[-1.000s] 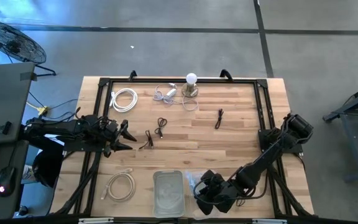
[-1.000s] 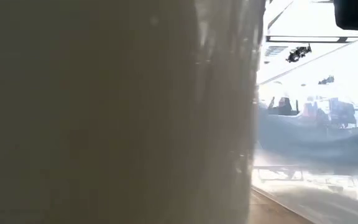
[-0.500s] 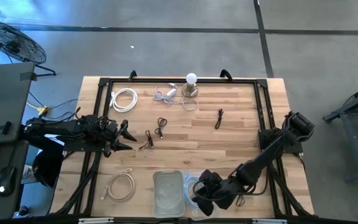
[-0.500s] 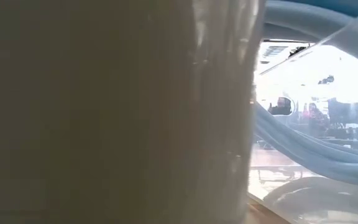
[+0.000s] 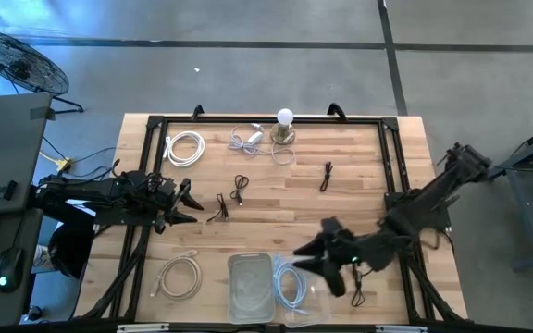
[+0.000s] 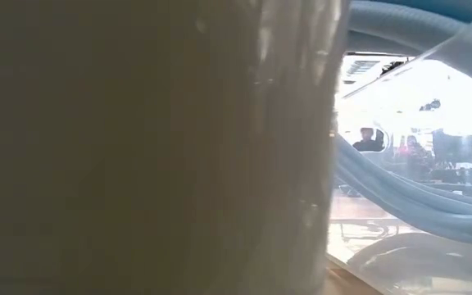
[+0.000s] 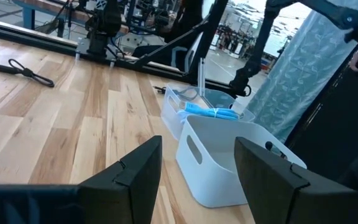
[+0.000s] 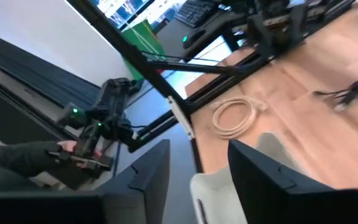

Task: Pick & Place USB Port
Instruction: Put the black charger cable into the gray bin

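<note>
The light-blue USB cable (image 5: 288, 284) lies coiled in a clear bin just beside the white bin (image 5: 250, 285) at the table's (image 5: 359, 199) near edge. Right gripper (image 5: 317, 262) — fingers spread, empty — hovers just beside it. Left gripper (image 5: 189, 205) waits spread, well apart.

Pale striped wooden worktop (image 5: 340, 208) framed by black rails. A white bin (image 5: 251, 287) sits at its near edge, beside a clear bin (image 5: 296, 289) holding a light blue cable (image 5: 288, 285). White coiled cables (image 5: 185, 148), a cream coiled cable (image 5: 180, 276) and small black cables (image 5: 326, 175) lie on the wood. Grey floor (image 5: 248, 74) beyond.
</note>
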